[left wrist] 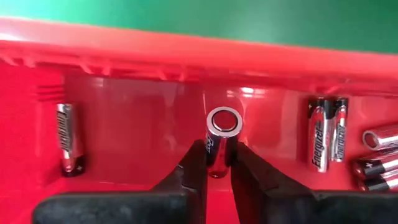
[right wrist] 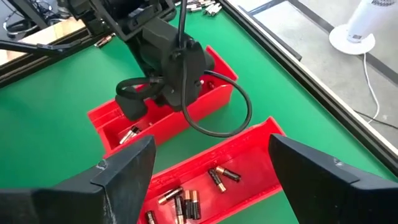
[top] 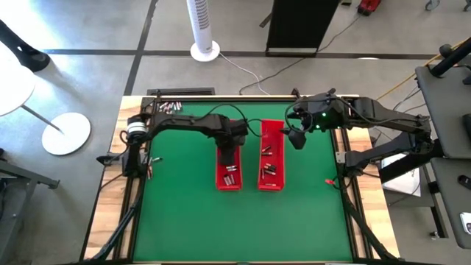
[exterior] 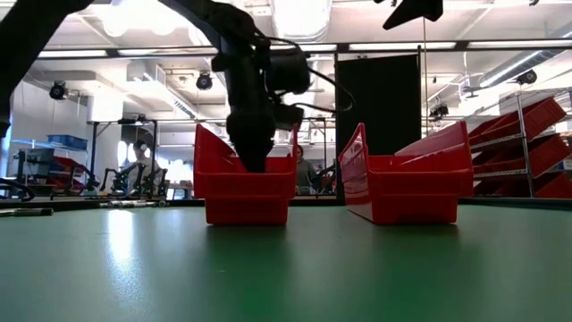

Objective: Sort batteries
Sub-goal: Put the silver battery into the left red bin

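Left gripper point(left wrist: 217, 171) is down inside the left red plastic tray point(top: 228, 180), fingers pinching 1 small silver cylindrical battery point(left wrist: 221, 140), long axis upright betw. the tips, above tray floor. Other batteries lie near both ends. Right gripper point(right wrist: 211, 165) hovers wide, empty, over right red tray's point(top: 271, 158) far end, w/ several batteries inside.
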